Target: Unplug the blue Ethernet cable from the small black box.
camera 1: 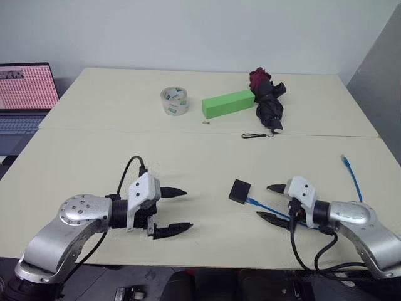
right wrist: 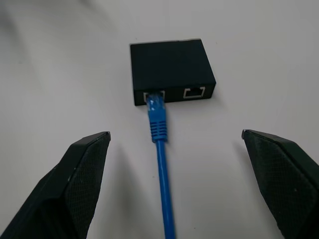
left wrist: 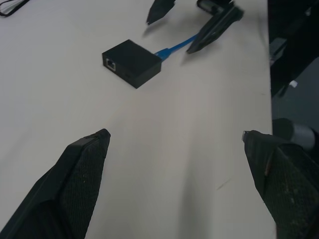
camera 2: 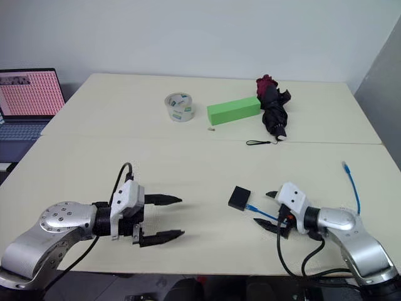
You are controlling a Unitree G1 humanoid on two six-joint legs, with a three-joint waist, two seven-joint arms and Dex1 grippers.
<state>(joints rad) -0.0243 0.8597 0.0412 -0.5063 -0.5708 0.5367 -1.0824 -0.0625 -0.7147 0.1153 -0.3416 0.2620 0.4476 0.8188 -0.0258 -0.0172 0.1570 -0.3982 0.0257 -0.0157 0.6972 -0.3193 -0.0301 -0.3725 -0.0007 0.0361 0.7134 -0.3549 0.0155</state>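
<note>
A wide pale surface [camera 1: 94, 157] filled most of the head view. At the upper left edge stood a laptop [camera 1: 25, 94] whose screen showed a dense pink pattern, too small to read. Toward the upper centre lay a roll of clear tape [camera 1: 175, 101] with green print on its core that could not be made out, then a green block [camera 1: 227, 103], then a folded dark umbrella [camera 1: 269, 103] with a red part at its top.

In the lower left, the left end effector [camera 1: 172, 212] hovered over bare surface with both fingers spread wide and nothing between them. In the lower right, the right end effector [camera 1: 274, 202] was likewise fully spread and empty, its fingers standing either side of the cable without touching it.

The blue cable [right wrist: 162, 169] ran from the right edge of the head view down to the lower centre, where its plug sat in the left of two sockets on the small black box [right wrist: 172, 69]. The box lay flat, just ahead of the right end effector and well apart from the left one.

The box looked light and smooth, so it would likely slide or lift if the cord alone were pulled; it probably needed pinning across its flat sides. The cord looked limp and thin. The ribbed sleeve behind the plug seemed the firmest place to grip. The clear plug probably had a small, breakable latch. No writing showed on the box or cable.
</note>
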